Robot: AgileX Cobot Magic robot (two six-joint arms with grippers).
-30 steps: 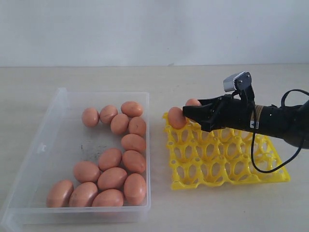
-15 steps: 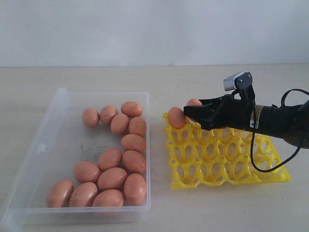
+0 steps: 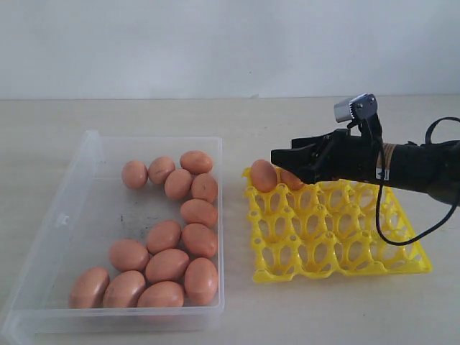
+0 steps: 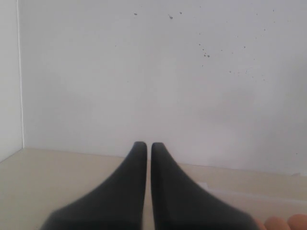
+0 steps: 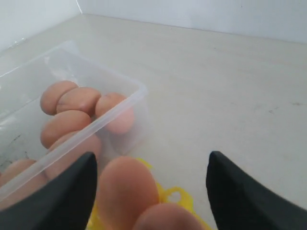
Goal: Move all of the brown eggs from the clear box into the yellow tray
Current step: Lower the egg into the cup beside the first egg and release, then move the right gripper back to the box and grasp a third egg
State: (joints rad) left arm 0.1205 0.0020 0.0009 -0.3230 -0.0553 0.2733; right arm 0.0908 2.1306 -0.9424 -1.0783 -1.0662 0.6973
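Bench [image 3: 323,309]: pale and plain; it carries the box and the tray, with a white wall behind.
Clear box [image 3: 86,215]: it lies on the left side in the exterior view, and its floor has dark smudges.
Yellow tray [image 3: 338,251]: it lies just beside the box on the right, not touching it. Most of its cups are empty.
Right arm [image 3: 424,169]: dark, it reaches in from the right and stays over the far row of the tray.
Right hand [image 3: 287,159]: it hovers over the far corner of the tray near the box. In the right wrist view its fingers [image 5: 62,191] stand wide apart and grip nothing.
Left hand [image 4: 144,143]: only the left wrist view shows it, with the two fingers almost together and nothing between them.
Brown eggs [image 3: 167,264]: fourteen lie loose in the clear box, most toward the side near the tray.
Eggs in the tray: two. One [image 3: 263,175] sits in the far corner cup, and one [image 3: 291,180] is next to it, half hidden under the right hand.
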